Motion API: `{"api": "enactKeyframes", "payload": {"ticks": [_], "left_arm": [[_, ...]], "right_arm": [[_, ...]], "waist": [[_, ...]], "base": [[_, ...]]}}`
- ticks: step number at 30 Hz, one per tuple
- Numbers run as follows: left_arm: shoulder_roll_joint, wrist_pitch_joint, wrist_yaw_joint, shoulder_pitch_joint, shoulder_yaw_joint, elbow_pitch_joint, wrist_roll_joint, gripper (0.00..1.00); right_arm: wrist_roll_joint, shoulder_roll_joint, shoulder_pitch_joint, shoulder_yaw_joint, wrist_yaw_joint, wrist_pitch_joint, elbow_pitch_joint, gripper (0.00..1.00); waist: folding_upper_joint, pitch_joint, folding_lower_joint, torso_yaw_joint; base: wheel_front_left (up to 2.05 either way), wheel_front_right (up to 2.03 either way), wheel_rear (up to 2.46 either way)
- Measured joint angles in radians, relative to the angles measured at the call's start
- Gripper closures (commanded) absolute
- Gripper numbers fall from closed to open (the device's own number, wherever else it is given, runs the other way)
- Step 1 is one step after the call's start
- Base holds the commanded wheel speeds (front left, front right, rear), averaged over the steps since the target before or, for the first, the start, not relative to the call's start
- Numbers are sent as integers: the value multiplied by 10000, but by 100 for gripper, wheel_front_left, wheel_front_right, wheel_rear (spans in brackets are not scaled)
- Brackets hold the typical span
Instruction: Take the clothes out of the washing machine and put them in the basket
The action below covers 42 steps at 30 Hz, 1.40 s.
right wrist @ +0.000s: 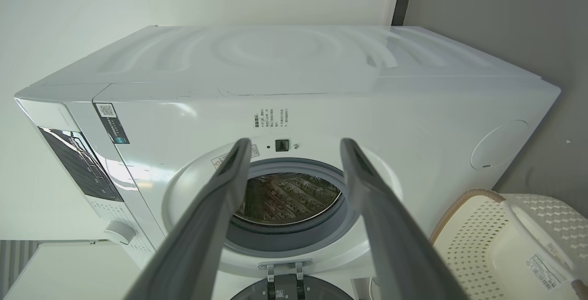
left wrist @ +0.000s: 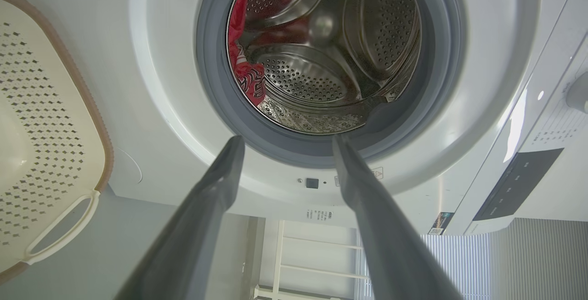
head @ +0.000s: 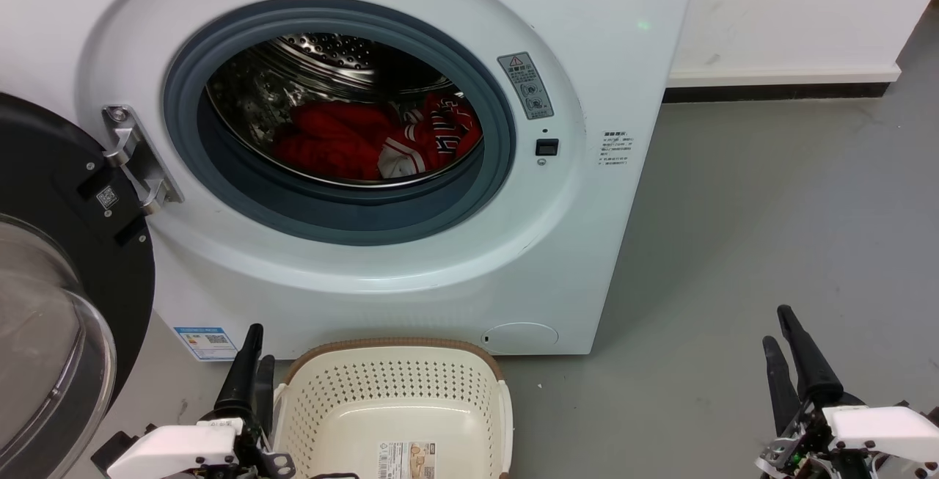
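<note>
Fingers (left wrist: 220, 176) parted, door (head: 73, 244) open, basket (head: 389, 384) before washer (head: 411, 281)

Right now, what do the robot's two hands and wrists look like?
The left hand and right hand each have two long, dark, tapering fingers on a white wrist casing. Metal parts and a small green light show at the right wrist.

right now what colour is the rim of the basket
Brown, a woven-look band topping the cream basket; the head view shows it best.
</note>
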Motion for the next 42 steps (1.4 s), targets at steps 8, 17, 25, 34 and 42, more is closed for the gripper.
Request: {"api": "enactKeyframes", "payload": {"ticks": [8, 17, 25, 34, 42], "left_arm": [[2, -430, 2, 179, 215, -119, 1112, 0], [2, -798, 2, 197, 550, -449, 2405, 0], [4, -1074, 134, 197, 999, -1204, 4312, 0], [8, -1427, 767, 375, 518, -2633, 6729, 0], [8, -1685, 924, 649, 35, -3175, 8121, 0]], "right_arm": [[-1275, 8, 33, -82, 0, -443, -33, 0], [-3728, 13, 32, -594, 0, -786, -232, 0], [-6299, 15, 29, -619, 0, -1081, -1064, 0], [-9490, 29, 31, -86, 0, -1450, -2169, 0], [-11166, 25, 68, 247, 0, -1680, -2564, 0]], "waist": [[0, -16, 0, -14], [0, -23, 0, -57], [0, -8, 0, -107], [0, 10, 0, -157], [0, -9, 0, -189]], "base": [[0, 0, 0], [0, 0, 0], [0, 0, 0], [0, 0, 0], [0, 0, 0]]}}
